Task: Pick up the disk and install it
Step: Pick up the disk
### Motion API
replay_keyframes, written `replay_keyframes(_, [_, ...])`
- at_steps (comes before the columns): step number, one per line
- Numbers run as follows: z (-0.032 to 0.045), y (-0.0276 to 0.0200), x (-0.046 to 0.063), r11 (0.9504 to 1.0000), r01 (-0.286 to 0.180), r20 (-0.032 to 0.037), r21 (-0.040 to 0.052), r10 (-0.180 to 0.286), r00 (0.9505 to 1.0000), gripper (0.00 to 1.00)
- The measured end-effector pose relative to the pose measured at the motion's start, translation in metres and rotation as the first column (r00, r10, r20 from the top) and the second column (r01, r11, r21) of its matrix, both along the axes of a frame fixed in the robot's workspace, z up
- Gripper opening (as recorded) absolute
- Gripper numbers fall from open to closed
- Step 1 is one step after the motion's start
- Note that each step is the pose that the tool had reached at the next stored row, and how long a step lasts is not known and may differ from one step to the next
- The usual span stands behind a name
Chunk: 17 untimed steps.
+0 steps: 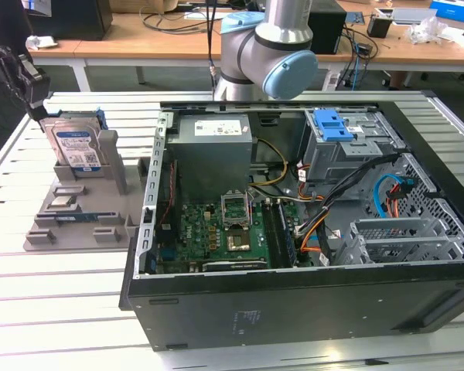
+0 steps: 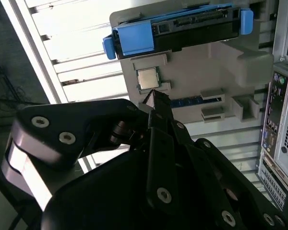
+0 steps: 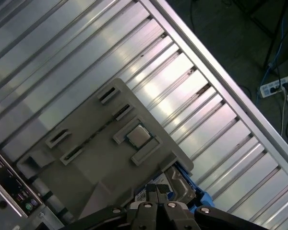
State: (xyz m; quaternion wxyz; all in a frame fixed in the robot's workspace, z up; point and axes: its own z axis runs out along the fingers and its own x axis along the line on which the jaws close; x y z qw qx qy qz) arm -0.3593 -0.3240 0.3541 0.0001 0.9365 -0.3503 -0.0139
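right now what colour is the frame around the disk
Blue, on the carrier frame edging the disk, clearest in the second wrist view.

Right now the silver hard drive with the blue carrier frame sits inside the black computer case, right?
No. The exterior view shows the silver hard drive with the blue carrier frame standing upright in the grey plastic holder, outside the black computer case, on that view's left.

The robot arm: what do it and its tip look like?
The arm is silver-grey metal with rounded joints capped in pale blue. Its end effector is matte black: flat jointed bars studded with round silver screws, with a shiny silver band behind.
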Motion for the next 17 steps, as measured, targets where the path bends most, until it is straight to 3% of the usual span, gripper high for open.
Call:
replay_keyframes(4, [0.0,0.0,0.0,1.0,0.005,0.0001,-0.0017,-0.005,1.0,0.1])
replay_keyframes(8, [0.0,0.0,0.0,0.9986,0.053,0.0,-0.005,-0.053,0.9986,0.1])
replay_keyframes(17, [-0.0001,0.0,0.0,0.9872,0.16,0.0005,-0.0082,-0.16,0.9872,0.1])
